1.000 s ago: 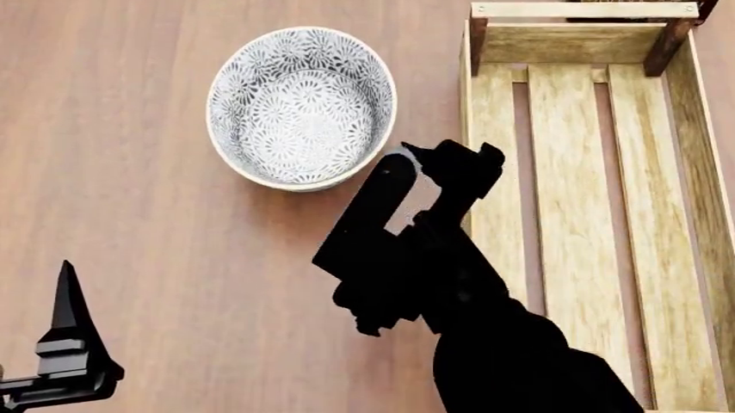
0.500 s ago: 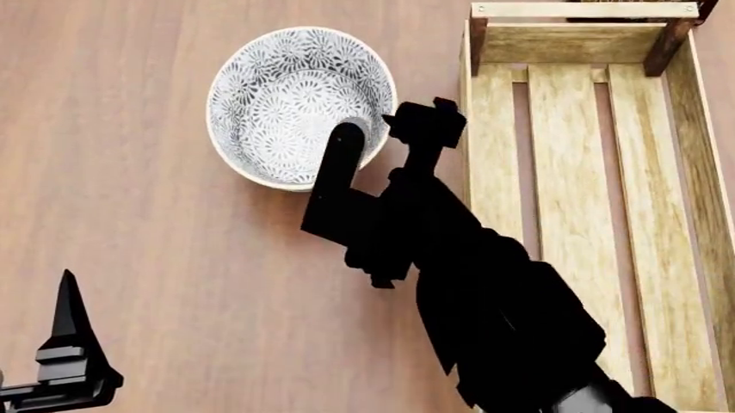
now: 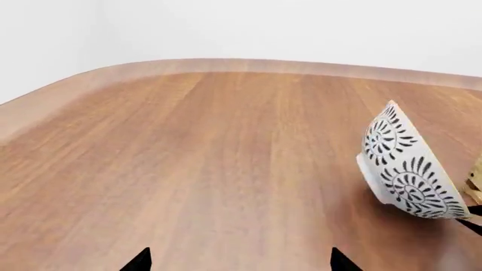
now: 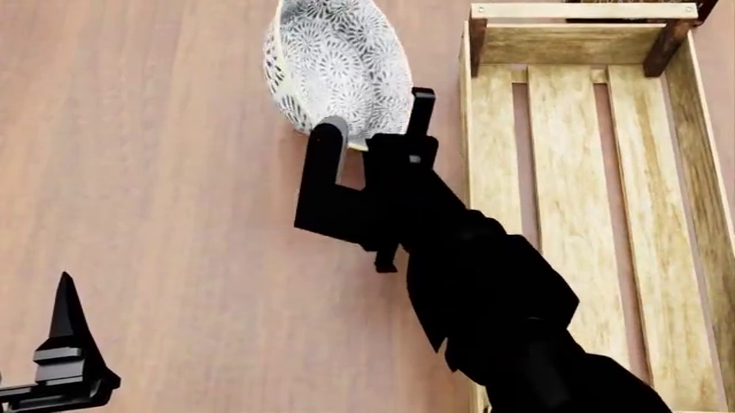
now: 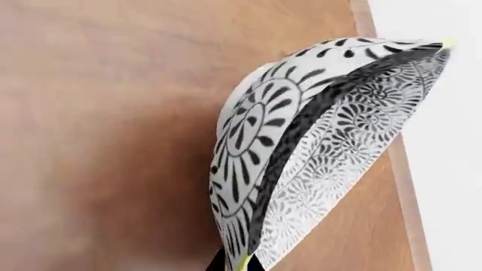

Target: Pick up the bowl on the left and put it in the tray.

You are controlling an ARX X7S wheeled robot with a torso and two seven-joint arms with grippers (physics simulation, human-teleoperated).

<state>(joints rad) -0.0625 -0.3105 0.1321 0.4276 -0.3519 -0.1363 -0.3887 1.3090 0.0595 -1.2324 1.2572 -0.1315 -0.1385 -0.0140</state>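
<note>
Half a second ago the bowl (image 4: 341, 69) sat flat on the table (image 4: 150, 172), mouth up; now it stands tipped steeply on edge, mouth facing the tray (image 4: 597, 224) side, and it shows higher in the head view. The right gripper (image 4: 373, 116) has moved in with it and now has its fingers clamped on the bowl's near rim, one finger (image 4: 325, 146) outside the wall, the other inside. The right wrist view confirms this: the rim runs edge-on straight into the fingers at the frame's edge. Whether the bowl's far edge still touches the table is hard to call; in the left wrist view its foot looks clear of the wood, probably lifted. The bowl is just beside the tray's left wall near its far corner post, not in the tray. The left gripper (image 4: 64, 361) has not moved, low at the table's near left, and its tips in the left wrist view stand well apart, holding nothing. No writing or brand readable anywhere. Bowl: white ceramic, fine grey-blue floral lace inside, bolder dark petal-and-sunburst rosettes on the outer wall, plain white foot ring.
</note>
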